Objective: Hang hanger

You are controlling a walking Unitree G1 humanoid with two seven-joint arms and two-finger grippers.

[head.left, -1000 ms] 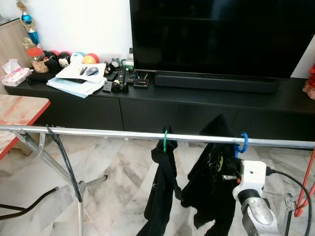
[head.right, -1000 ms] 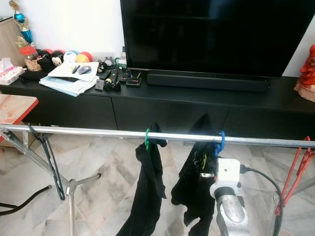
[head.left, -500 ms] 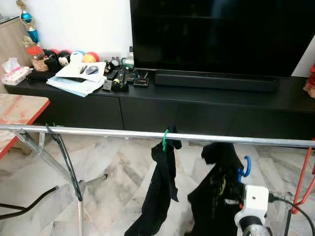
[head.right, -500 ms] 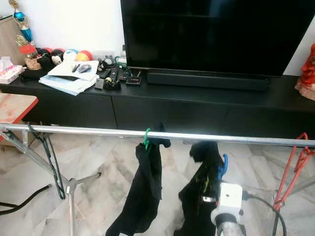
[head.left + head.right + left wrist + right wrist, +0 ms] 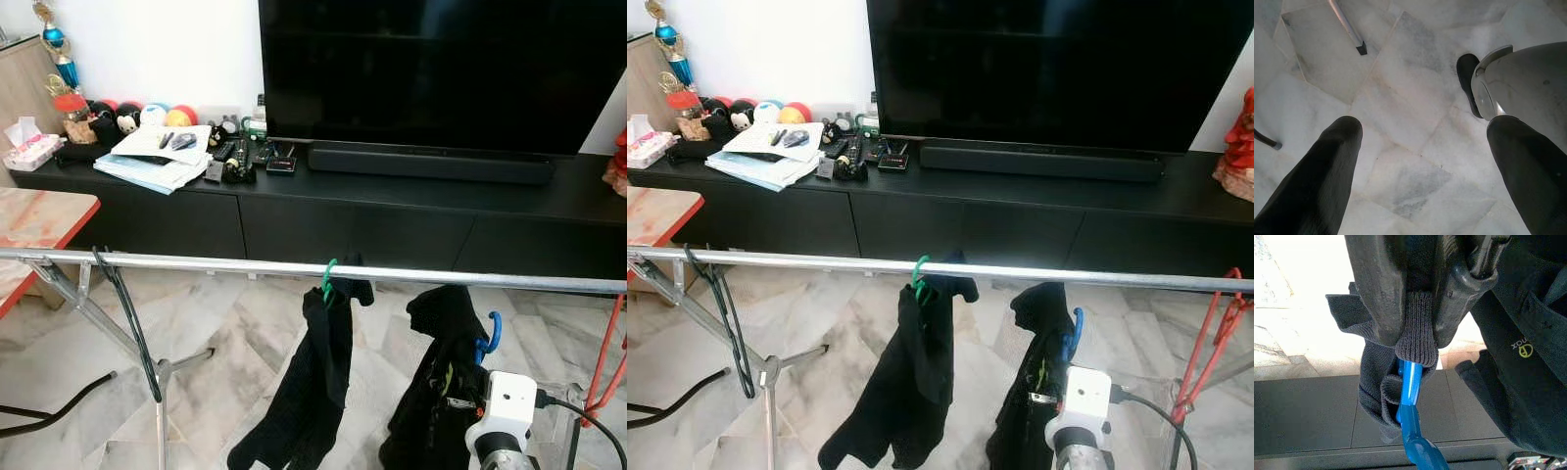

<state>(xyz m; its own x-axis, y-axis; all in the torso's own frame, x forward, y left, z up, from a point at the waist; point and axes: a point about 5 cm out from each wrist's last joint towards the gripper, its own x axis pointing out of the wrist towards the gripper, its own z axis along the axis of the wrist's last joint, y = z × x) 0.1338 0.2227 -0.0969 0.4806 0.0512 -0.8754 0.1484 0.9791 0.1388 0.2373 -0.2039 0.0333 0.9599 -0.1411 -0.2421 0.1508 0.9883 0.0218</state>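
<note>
1. Nearest, low on the right: right gripper (image 5: 1418,298), fingers clamped tight on the collar of a black garment (image 5: 436,392) with the blue hanger (image 5: 487,333) inside it.
2. Blue hanger held below the rail (image 5: 196,262) and a little nearer than it, hook apart from the bar, not hung; hook curving up just right of the garment's bunched top.
3. In the right wrist view, blue plastic stem (image 5: 1409,387) coming out from under the knitted collar pinched between the two fingers.
4. Left gripper (image 5: 1420,161) hanging over the marble floor (image 5: 1400,98), fingers spread wide, nothing between them.
5. A robot foot (image 5: 1467,81) on the floor beside the left arm, as seen in the left wrist view.
6. On the rail, left of the held garment: a green hanger (image 5: 328,279) hooked over the bar, with another black garment (image 5: 313,392) draped down from it.
7. Far left on the rail, a black hanger (image 5: 122,313); far right, a red hanger (image 5: 607,362).
8. Left edge, a red-edged table (image 5: 39,220).
9. Beyond the rail, a long black cabinet (image 5: 392,215) with papers (image 5: 157,157) and small clutter on its left part.
10. Farthest, a large dark television (image 5: 441,69) with a soundbar (image 5: 431,164) in front.
</note>
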